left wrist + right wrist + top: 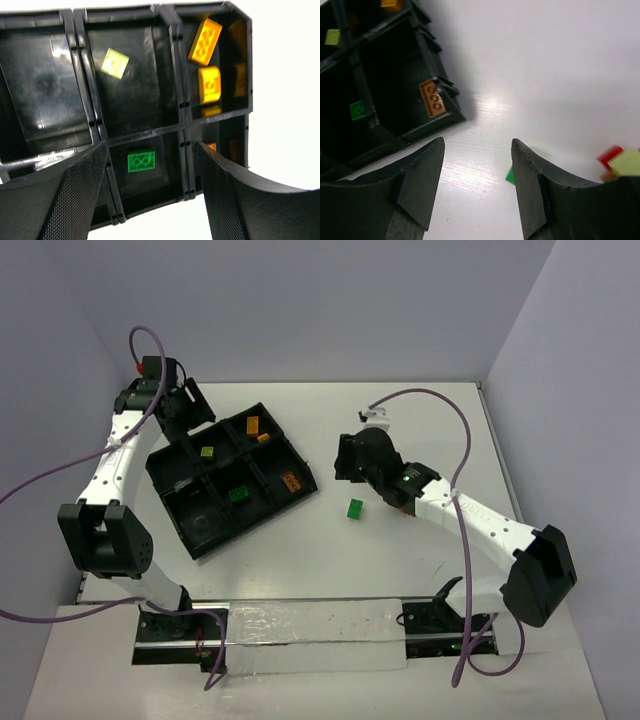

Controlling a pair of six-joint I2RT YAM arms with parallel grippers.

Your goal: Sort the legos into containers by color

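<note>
The black tray point(175, 462) lies left of centre, and several of its containers hold legos. In the left wrist view I see two orange bricks point(205, 42), a yellow-green one point(115, 63) and a green one point(141, 161). My left gripper point(152, 195) hovers open and empty over the tray's far left corner point(192, 410). A darker orange brick point(432, 98) rests in the tray's right corner compartment. My right gripper point(477, 145) is open over bare table beside that corner point(345, 462). A loose green brick point(355, 509) lies on the table, half hidden behind my right finger point(510, 176).
A red brick point(610, 156) and a yellow-green brick point(626, 162) sit together at the right edge of the right wrist view. Grey walls close the table at the back and sides. A white strip point(310, 635) runs along the near edge between the arm bases.
</note>
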